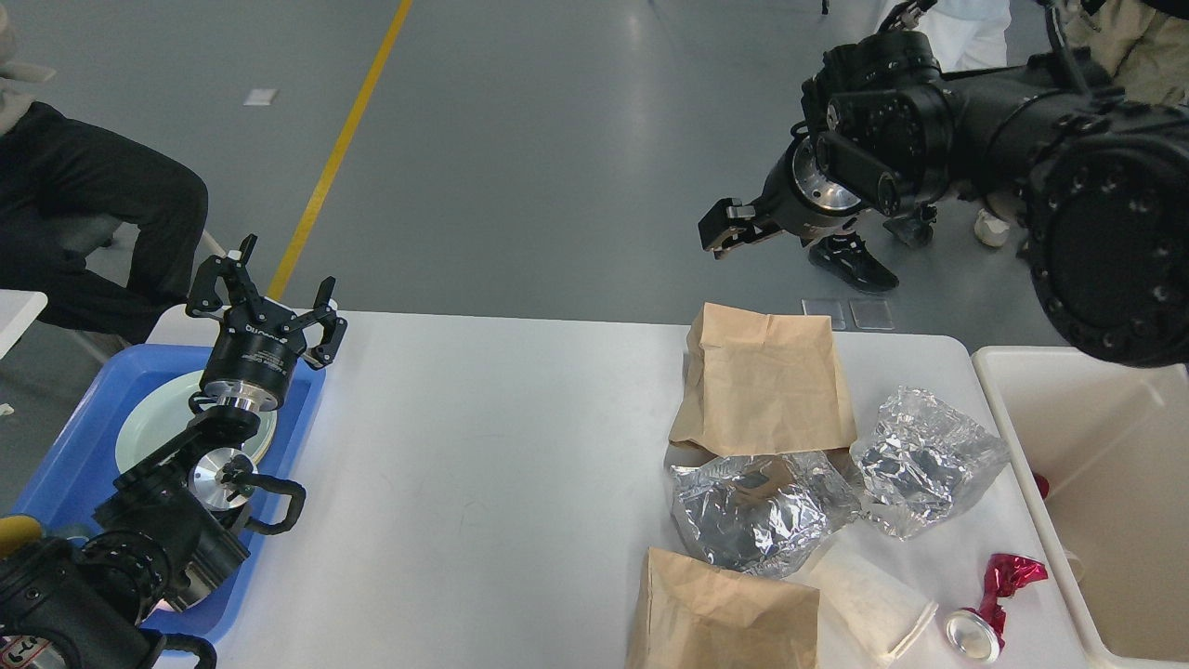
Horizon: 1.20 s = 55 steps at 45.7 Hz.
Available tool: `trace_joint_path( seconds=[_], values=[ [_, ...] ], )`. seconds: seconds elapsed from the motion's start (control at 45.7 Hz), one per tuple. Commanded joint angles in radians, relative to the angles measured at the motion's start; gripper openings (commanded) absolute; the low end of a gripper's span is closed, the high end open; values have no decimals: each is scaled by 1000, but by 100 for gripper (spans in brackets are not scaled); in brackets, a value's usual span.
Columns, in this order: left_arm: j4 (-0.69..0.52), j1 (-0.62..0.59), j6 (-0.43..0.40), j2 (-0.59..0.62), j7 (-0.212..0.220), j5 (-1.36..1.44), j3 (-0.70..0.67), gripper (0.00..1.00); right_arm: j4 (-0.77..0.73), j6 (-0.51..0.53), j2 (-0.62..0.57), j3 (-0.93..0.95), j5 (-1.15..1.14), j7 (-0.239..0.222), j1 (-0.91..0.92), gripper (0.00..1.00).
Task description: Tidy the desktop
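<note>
1. This looks like a robotics lab or an industrial test hall.
2. The floor (pixel 557 139) is smooth grey concrete with a yellow line (pixel 339 149) painted across it.
3. A white table (pixel 483 465) stands in open floor space.
4. People's legs and shoes (pixel 850 260) show beyond the table.

near paper bag (pixel 720 613) cut off below, right gripper (pixel 720 229) plainly visible
</note>
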Motion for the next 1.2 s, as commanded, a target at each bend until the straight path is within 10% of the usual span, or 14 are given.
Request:
trace_joint_path(
  seconds=[0.0,1.181],
  values=[
    [0,0,0,0,0,0,0,96,-3,-53,-2,12,0,0,-68,100],
    [0,0,0,0,0,0,0,96,-227,-355,-233,53,11,5,-590,100]
  ],
)
